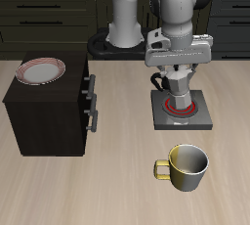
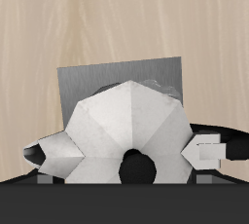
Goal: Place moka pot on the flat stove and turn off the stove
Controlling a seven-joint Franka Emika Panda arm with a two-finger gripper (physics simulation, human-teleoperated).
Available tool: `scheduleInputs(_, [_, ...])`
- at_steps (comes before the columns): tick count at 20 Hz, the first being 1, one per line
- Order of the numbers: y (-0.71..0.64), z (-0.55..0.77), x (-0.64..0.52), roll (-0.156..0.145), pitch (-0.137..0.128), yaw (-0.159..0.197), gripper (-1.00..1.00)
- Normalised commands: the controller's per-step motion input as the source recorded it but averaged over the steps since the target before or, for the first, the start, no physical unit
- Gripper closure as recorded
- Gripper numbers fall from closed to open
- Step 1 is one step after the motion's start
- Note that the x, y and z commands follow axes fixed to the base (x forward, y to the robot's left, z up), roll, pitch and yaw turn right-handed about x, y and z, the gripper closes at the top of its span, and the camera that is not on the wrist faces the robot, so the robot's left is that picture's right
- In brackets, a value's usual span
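Observation:
The moka pot [image 1: 179,88], silver and faceted, is between the fingers of my gripper [image 1: 179,72], right over the red ring [image 1: 180,108] of the flat grey stove [image 1: 200,119]. I cannot tell whether its base touches the stove. In the wrist view the moka pot [image 2: 124,121] fills the middle, with the stove plate [image 2: 83,84] behind it. A fingertip [image 2: 209,152] presses each side of the pot, so my gripper [image 2: 124,156] is shut on it.
A yellow-olive mug [image 1: 186,165] stands in front of the stove, nearer the table's front edge. A dark cabinet [image 1: 47,116] with a red-rimmed plate [image 1: 41,69] on top stands beside the stove.

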Motion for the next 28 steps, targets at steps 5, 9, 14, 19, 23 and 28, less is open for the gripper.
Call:
scheduleInputs(5, [-0.06,-0.18,0.09,-0.007,0.020,0.002,1.00])
scheduleInputs(9, [-0.07,-0.14,0.07,-0.006,0.012,0.016,1.00])
scheduleInputs(14, [0.03,-0.16,0.06,0.007,0.024,0.001,1.00])
scheduleInputs(19, [0.11,-0.10,0.05,0.011,0.021,0.019,1.00])
scheduleInputs(23, [0.06,0.00,0.02,0.017,0.015,0.000,-1.00])
scheduleInputs(28, [0.05,0.11,-0.08,0.019,-0.016,0.006,-1.00])
